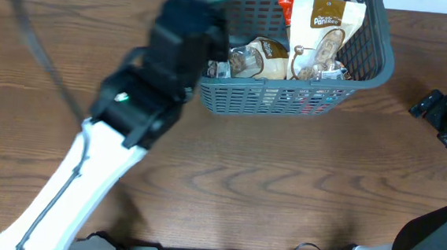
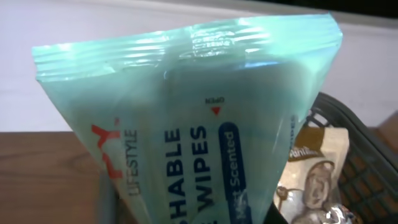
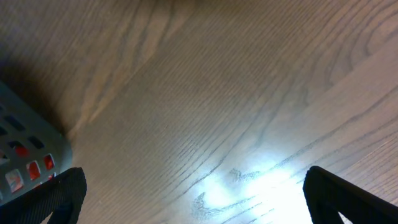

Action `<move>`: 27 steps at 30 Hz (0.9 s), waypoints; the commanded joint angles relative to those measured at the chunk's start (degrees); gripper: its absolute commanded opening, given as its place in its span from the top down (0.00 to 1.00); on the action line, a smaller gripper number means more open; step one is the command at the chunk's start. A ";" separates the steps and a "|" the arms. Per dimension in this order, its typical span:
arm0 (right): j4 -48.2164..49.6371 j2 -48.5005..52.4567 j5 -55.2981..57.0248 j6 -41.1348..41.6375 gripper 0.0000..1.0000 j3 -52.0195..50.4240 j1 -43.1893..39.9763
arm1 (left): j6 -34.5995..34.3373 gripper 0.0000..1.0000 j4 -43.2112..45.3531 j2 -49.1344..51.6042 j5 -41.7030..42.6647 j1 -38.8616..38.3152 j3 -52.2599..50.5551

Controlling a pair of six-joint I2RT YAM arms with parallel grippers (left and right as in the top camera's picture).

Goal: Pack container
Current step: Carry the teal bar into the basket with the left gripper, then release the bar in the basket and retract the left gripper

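The container (image 1: 288,98), a dark grey slotted basket, stands at the table's far middle and shows again in the left wrist view (image 2: 367,146). Inside it stand a white-and-brown snack bag (image 1: 323,33), a lying brown packet (image 1: 264,57) and a red packet (image 1: 285,9). My left gripper (image 1: 199,5) hovers at the basket's left end, shut on a teal pack of wipes (image 2: 193,106) that fills its camera; its fingers are hidden behind the pack. My right gripper (image 3: 196,199) is open over bare wood right of the basket, with nothing between its fingertips (image 3: 62,193).
The wooden table (image 1: 267,183) stretches in front of the basket. A basket corner (image 3: 28,146) with red showing through its slots lies at the left of the right wrist view. The right arm (image 1: 445,113) sits at the table's right edge.
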 commanded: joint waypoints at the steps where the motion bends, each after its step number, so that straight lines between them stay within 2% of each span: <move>1: -0.09 -0.02 -0.24 -0.70 0.01 0.02 -0.42 | 1.40 0.94 2.89 4.61 -1.99 -1.03 0.72; 18: 0.26 -0.02 -0.22 -0.70 0.01 0.02 -0.42 | 1.40 0.93 3.82 19.67 -1.97 -1.03 0.70; 20: 0.24 -0.02 -0.22 -0.70 0.01 0.02 -0.42 | 1.40 0.83 3.67 19.69 -1.97 -1.03 0.70; 21: 0.24 -0.02 -0.22 -0.70 0.01 0.02 -0.42 | 1.42 0.83 3.72 19.67 -1.97 -1.03 0.70; 23: 0.26 -0.02 -0.22 -0.70 0.01 0.02 -0.42 | 1.49 0.67 3.80 19.67 -1.97 -1.01 0.70; 24: 0.26 -0.02 -0.22 -0.70 0.01 0.02 -0.42 | 1.77 0.54 3.72 19.67 -1.99 -0.96 0.70; 25: 0.26 -0.02 -0.22 -0.70 0.01 0.02 -0.42 | 2.14 0.46 3.54 19.67 -1.99 -0.94 0.70; 27: 0.26 -0.02 -0.22 -0.70 0.01 0.02 -0.42 | 3.04 0.43 3.34 19.67 -1.99 -0.85 0.70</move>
